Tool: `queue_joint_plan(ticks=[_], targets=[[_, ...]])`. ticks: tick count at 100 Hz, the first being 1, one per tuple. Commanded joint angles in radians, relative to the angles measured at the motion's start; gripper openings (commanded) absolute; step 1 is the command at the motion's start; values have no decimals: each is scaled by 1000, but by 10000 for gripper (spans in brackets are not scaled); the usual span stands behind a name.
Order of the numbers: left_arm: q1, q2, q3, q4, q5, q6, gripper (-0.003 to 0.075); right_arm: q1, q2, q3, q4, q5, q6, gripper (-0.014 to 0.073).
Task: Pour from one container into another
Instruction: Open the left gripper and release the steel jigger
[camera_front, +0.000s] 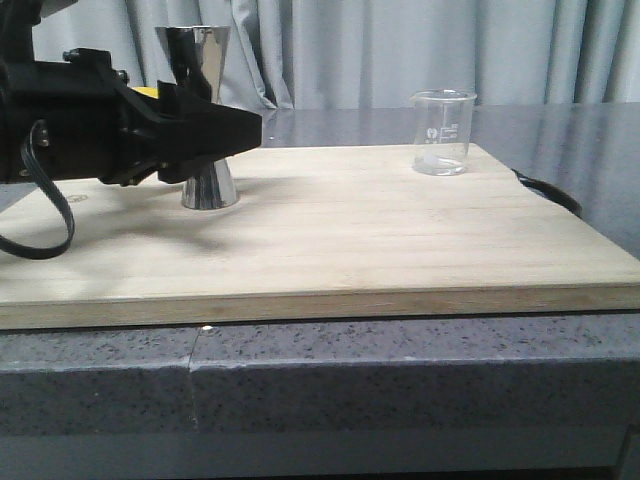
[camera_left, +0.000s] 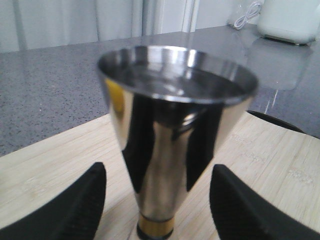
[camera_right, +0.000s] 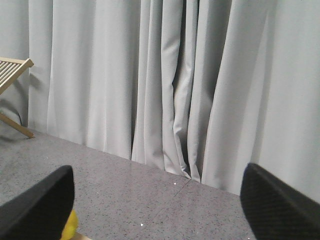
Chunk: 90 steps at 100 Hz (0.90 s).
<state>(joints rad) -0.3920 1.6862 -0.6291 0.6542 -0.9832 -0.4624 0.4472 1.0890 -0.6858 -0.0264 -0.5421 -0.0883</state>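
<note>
Steel jigger (camera_left: 175, 140) upright between the left gripper (camera_left: 157, 200) fingers, not yet clamped.
Glass beaker (camera_front: 443, 132) stands well apart, rightward; right gripper (camera_right: 157, 200) open, empty.

The jigger (camera_front: 208, 120) is shiny metal, smooth like a mirror, with a gold band at its narrow waist. The beaker (camera_front: 442, 132) is clear, smooth glass. The board (camera_front: 330, 240) is pale wood with fine lines and a dull top. The counter (camera_front: 400, 370) is grey speckled stone. The left gripper (camera_left: 157, 210) has black, finely bumpy pads (camera_left: 75, 207). The curtain (camera_right: 175, 85) is soft grey cloth.
</note>
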Motion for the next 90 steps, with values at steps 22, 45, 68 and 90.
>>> queue_joint_plan(ticks=[22, 45, 68, 90], targets=[[2, -34, -20, -53, -70, -8, 589, 2, -25, -25, -5, -81, -2, 609], [2, -41, -20, -53, -37, -11, 591, 2, -25, -25, -5, -81, -2, 609], [2, -108, -20, -53, 67, -18, 591, 2, -25, -25, -5, -81, -2, 609], [2, -184, -20, -19, 186, -134, 590, 2, -25, -25, -5, -82, -2, 609]])
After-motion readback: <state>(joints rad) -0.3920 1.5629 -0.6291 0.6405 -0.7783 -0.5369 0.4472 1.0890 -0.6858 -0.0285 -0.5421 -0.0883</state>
